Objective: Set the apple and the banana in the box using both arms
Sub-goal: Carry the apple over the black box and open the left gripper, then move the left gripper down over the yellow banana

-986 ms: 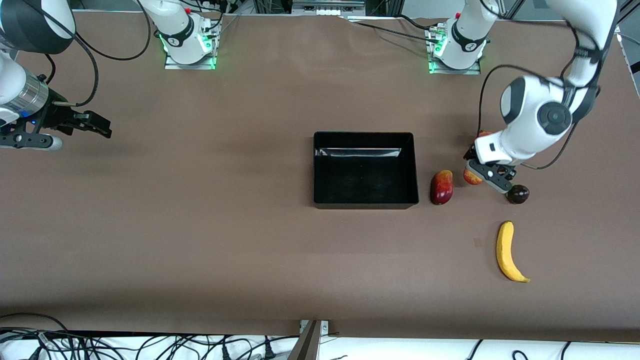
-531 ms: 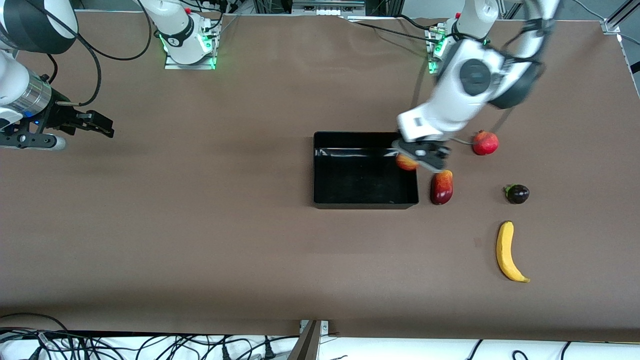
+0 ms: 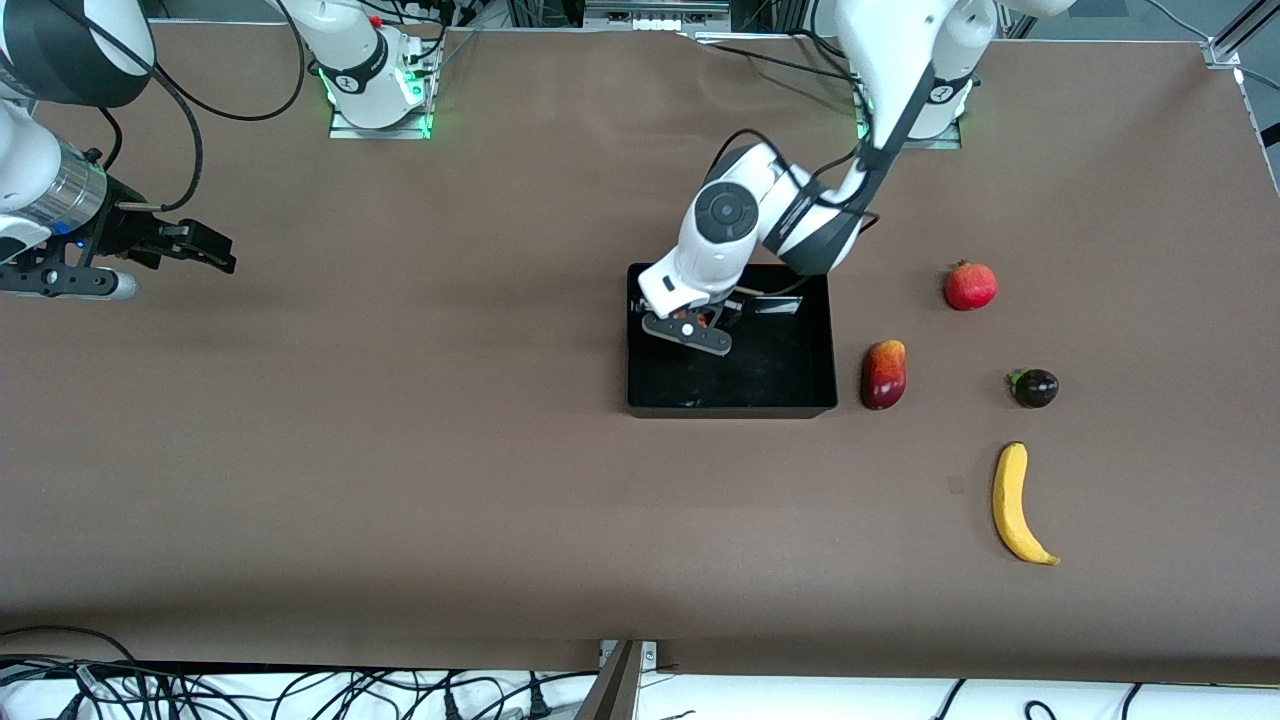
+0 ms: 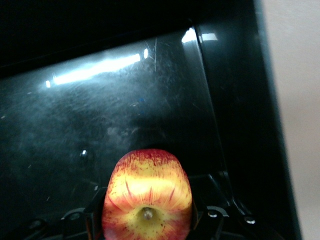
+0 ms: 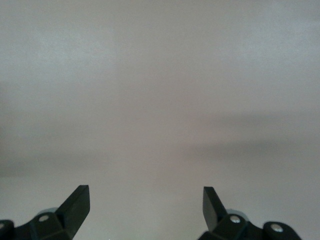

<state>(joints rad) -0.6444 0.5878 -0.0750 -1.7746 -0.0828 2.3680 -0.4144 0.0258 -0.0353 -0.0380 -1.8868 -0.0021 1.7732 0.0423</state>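
My left gripper [image 3: 690, 331] is shut on the apple [image 3: 699, 319], red mottled with yellow, and holds it over the inside of the black box [image 3: 790, 385], toward the right arm's end of it. In the left wrist view the apple [image 4: 147, 195] sits between the jaws of the left gripper [image 4: 147, 212] above the box floor [image 4: 150, 100]. The banana [image 3: 1016, 503] lies on the table toward the left arm's end, nearer to the front camera than the box. My right gripper [image 3: 200, 250] is open and empty, waiting over the table's right-arm end, and its wrist view [image 5: 145, 194] shows only bare table.
A dark-red-and-orange mango [image 3: 883, 373] lies right beside the box. A red pomegranate [image 3: 970, 286] and a small dark purple fruit [image 3: 1034, 387] lie farther toward the left arm's end. The table is brown.
My left arm has carried the apple from among the fruits at its end of the table, past the mango, to over the box. The right arm has barely moved.
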